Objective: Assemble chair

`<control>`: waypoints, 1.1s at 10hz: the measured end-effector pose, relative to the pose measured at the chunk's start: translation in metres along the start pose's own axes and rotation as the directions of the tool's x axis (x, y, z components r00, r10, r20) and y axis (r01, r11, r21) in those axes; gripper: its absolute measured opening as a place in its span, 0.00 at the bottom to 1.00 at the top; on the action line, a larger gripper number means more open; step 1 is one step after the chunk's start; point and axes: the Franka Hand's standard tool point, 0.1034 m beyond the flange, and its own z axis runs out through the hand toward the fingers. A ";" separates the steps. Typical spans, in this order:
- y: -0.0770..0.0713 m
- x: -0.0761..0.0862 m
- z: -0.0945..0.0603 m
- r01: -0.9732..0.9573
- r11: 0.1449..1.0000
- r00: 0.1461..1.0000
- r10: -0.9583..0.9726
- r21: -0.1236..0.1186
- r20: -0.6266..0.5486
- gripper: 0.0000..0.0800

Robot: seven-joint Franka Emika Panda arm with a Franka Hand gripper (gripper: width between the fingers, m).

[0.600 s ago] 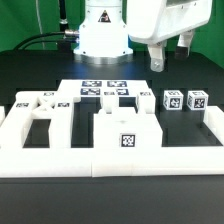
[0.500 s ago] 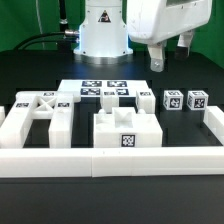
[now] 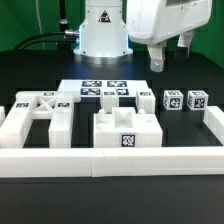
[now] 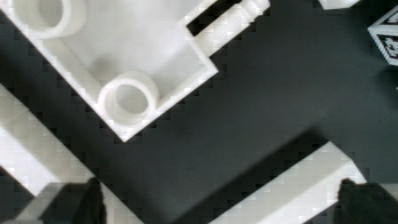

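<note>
Exterior view, end effector (image 3: 173, 52): I see it spread wide, holding nothing, up off the counter (image 3: 205, 75).
Cubes (image 3: 172, 100): on the exterior view's right.
Block (image 3: 125, 128): nearest, centre.
Panel (image 3: 35, 112): the exterior view's left, well apart.

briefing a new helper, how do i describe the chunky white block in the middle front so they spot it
Find the long low white wall nearest the camera. Just behind its middle sits a chunky white block. Unlike the cross-braced part to the exterior view's left and the small cubes to its right, it has a notched top and one tag on its front.
</note>
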 end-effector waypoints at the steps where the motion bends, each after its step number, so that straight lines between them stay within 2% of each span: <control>1: 0.010 -0.008 0.013 0.014 1.000 1.000 -0.014 0.008 0.009 0.81; 3: 0.031 -0.013 0.029 0.059 0.998 0.998 -0.059 -0.003 -0.004 0.81; 4: 0.037 -0.015 0.035 0.060 0.998 0.998 -0.060 -0.002 -0.005 0.81; 6: 0.035 -0.014 0.035 0.038 0.999 0.999 -0.038 0.000 -0.005 0.81; 9: 0.034 -0.014 0.038 -0.164 0.986 0.986 0.164 0.005 -0.004 0.81; 11: 0.029 -0.015 0.058 -0.357 0.934 0.934 0.358 0.012 -0.003 0.81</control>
